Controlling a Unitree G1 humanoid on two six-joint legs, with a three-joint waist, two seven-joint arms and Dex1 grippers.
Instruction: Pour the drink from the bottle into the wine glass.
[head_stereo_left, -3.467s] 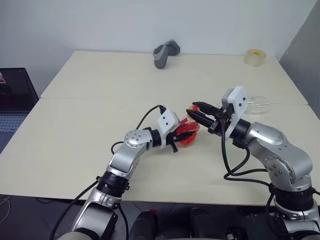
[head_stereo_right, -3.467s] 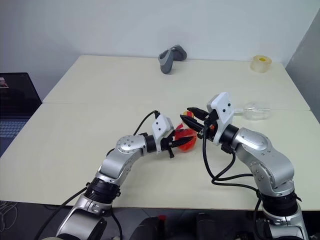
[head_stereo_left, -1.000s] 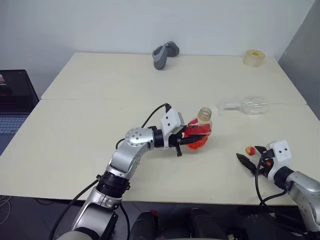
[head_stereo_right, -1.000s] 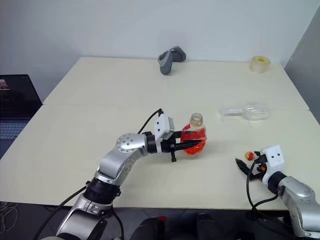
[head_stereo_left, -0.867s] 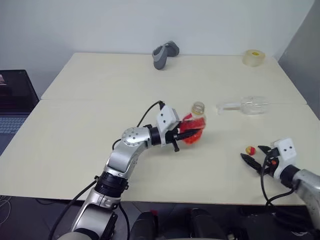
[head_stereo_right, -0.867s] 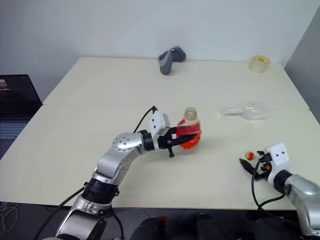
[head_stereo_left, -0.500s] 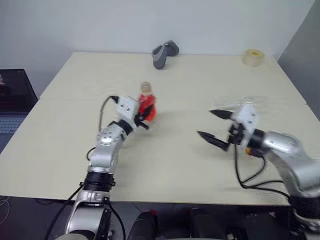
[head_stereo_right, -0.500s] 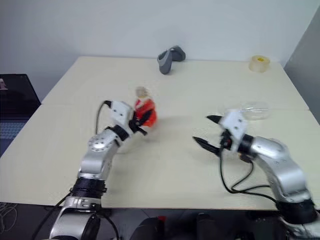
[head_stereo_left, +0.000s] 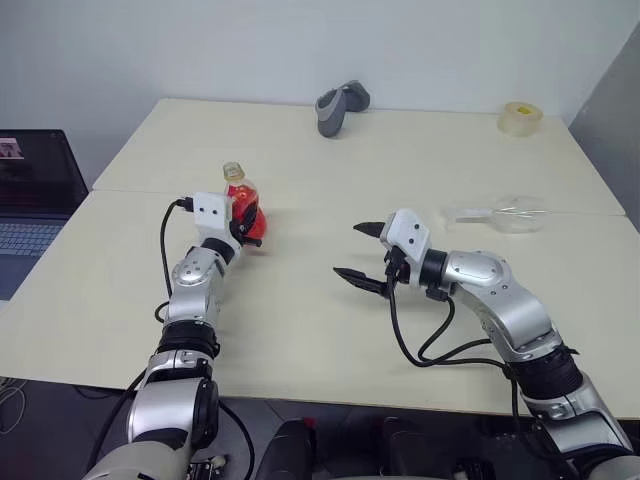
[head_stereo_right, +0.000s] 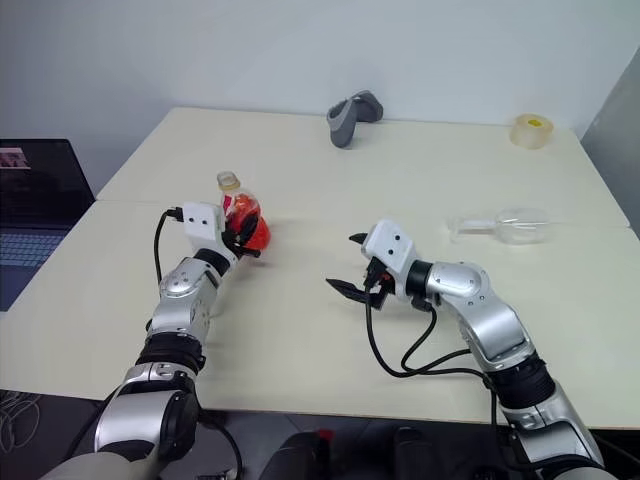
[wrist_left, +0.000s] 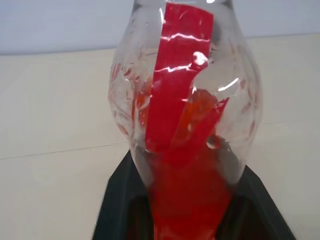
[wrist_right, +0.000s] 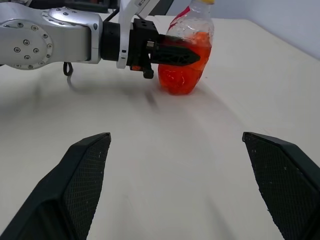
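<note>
The bottle stands upright at the left of the table, with the red-orange drink in its lower half. My left gripper is shut on the bottle's body, one black finger lying across its side; in the left wrist view the bottle sits between the fingers. The wine glass lies on its side at the right, stem pointing left. My right gripper hovers open over the middle of the table, pointing left toward the bottle, with nothing between its fingers.
A grey curved object lies at the table's far edge and a yellowish tape roll sits at the far right corner. A laptop stands off the table's left side. A seam runs across the tabletop.
My left gripper carried the bottle from the middle of the table to the left and farther away. My right arm swung from the front right edge up to the table's middle, staying open.
</note>
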